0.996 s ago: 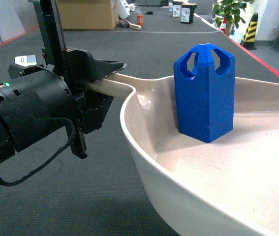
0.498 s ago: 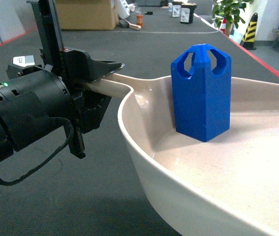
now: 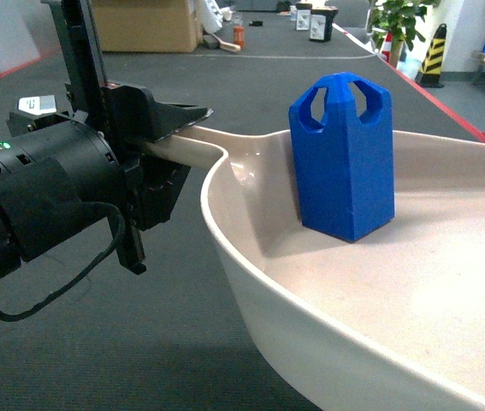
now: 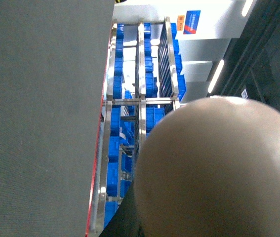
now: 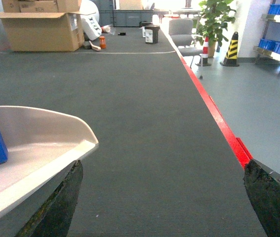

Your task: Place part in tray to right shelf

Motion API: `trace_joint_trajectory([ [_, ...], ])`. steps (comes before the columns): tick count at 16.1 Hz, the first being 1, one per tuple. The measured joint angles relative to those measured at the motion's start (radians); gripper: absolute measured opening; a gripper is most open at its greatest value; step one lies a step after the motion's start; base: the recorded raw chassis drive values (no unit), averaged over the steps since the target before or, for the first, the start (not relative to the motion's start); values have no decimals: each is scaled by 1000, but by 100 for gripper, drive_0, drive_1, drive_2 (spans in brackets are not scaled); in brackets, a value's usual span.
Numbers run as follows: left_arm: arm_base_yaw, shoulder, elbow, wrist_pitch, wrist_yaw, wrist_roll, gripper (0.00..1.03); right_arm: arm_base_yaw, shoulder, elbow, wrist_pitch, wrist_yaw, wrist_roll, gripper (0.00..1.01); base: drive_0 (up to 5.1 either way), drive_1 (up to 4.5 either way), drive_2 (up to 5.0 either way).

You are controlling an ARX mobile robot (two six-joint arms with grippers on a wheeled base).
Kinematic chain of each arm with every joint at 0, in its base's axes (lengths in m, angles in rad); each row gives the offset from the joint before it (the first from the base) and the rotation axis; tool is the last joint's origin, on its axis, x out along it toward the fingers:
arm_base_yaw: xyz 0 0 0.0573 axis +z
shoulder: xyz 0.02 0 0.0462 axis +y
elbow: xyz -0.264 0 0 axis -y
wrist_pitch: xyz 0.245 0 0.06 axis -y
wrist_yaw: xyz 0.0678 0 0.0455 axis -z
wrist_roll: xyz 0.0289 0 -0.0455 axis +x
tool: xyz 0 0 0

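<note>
**Blue part riding in the scoop, left gripper on the handle**

Check your head view: the part (image 3: 342, 158) is standing upright inside the tray (image 3: 251, 282), toward the back wall of the bowl, near where the handle comes in. It's sitting on the tray floor, not tipped.

Your left gripper (image 3: 167, 141) is clamped onto the tray's handle, with the fingers (image 3: 178, 118) closed above and below it, right where it meets the bowl. The lower right of the left wrist cam is filled by a rounded beige surface, close and blurry, with steel shelving (image 4: 140, 96) full of blue crates (image 4: 115, 150) behind it.

The right wrist cam shows the tray's front corner (image 5: 56, 136) low at the left, with a sliver of the part at the edge. The right gripper's dark fingertips (image 5: 270, 195) sit wide apart at both bottom corners of that view, with nothing between them. The corner hangs just above the left fingertip; you can't tell if they touch.

Underneath everything is dark grey carpet (image 5: 144, 98) with a red edge strip (image 5: 219, 123).
</note>
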Motion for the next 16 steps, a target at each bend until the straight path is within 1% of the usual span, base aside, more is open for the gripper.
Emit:
trace_joint_trajectory([
  [14,-1,0,0,-2,2,0,14,0,0,-1,-3,0,0,98,503,-240,-240],
  [16,-1,0,0,-4,2,0,14,0,2,-2,-2,0,0,98,488,-339,-139],
])
